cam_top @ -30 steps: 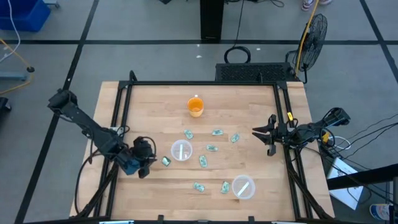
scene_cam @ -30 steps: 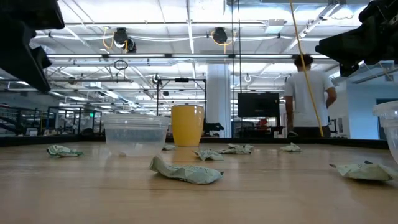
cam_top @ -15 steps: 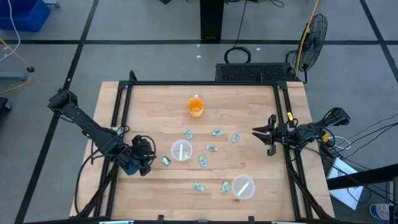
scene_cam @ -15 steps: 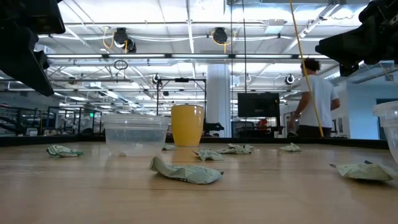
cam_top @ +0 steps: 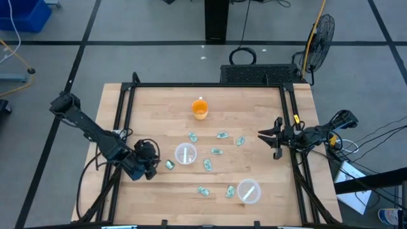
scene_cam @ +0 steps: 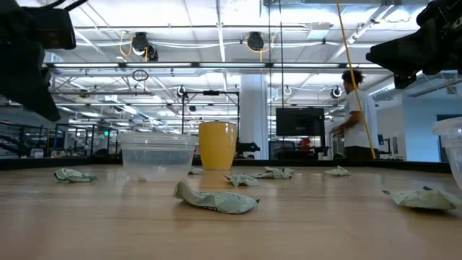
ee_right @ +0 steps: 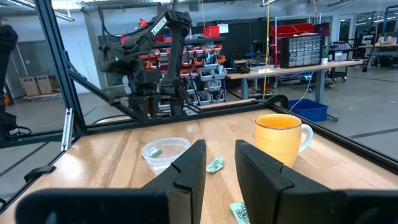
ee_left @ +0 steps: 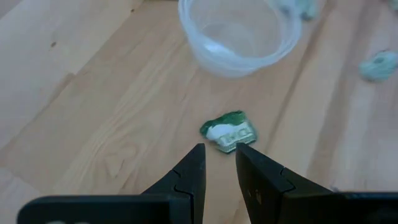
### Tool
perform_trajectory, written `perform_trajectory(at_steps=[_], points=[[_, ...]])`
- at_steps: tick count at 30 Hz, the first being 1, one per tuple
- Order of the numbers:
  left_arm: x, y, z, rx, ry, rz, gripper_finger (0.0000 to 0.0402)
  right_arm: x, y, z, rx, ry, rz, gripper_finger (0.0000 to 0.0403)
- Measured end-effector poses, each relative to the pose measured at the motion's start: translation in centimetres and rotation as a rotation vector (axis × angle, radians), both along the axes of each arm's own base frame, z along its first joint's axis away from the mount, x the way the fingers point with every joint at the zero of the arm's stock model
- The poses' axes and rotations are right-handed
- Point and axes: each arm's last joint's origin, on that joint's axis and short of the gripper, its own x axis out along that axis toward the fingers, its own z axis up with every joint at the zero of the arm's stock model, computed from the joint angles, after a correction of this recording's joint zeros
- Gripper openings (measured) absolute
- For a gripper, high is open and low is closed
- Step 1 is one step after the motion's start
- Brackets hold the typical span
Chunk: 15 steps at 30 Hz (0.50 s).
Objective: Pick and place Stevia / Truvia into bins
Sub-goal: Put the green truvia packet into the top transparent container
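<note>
Several pale green and white Stevia packets lie flat on the wooden table [cam_top: 146,114], scattered around two clear cups [cam_top: 185,154] [cam_top: 248,191]. One packet [cam_top: 170,165] [ee_left: 228,130] lies just in front of my left gripper [cam_top: 154,166] [ee_left: 217,152], left of the nearer-left cup [ee_left: 236,34]. That gripper hovers above the table, its fingers a narrow gap apart, touching nothing. Other packets [cam_top: 217,151] [cam_top: 203,191] lie between and near the cups. My right gripper [cam_top: 261,135] [ee_right: 219,149] waits at the table's right edge, raised, also with a narrow gap.
An orange cup [cam_top: 200,109] [ee_right: 278,137] stands toward the far edge. A black frame rail [cam_top: 210,84] borders the table. A person [scene_cam: 354,108] stands in the room beyond the far edge. Bare wood lies along the table's left and near sides.
My left gripper has sunk a little toward the packet in front of it; its finger gap is unchanged. The person in the room behind has turned to the side. The packets and cups have stayed put.
</note>
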Motion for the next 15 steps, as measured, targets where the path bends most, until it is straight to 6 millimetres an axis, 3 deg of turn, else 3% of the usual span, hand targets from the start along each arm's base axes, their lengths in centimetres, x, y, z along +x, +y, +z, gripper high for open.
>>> perform_trajectory(at_steps=[8,15], points=[[1.9,-1.5,-3.3,0.029,0.046,0.056,0.0093,0.0,0.0,0.0,0.0,0.0,0.0,0.0082],[3.1,-2.4,-5.0,0.012,0.029,0.063,0.0093,0.0,0.0,0.0,0.0,0.0,0.0,0.0082]])
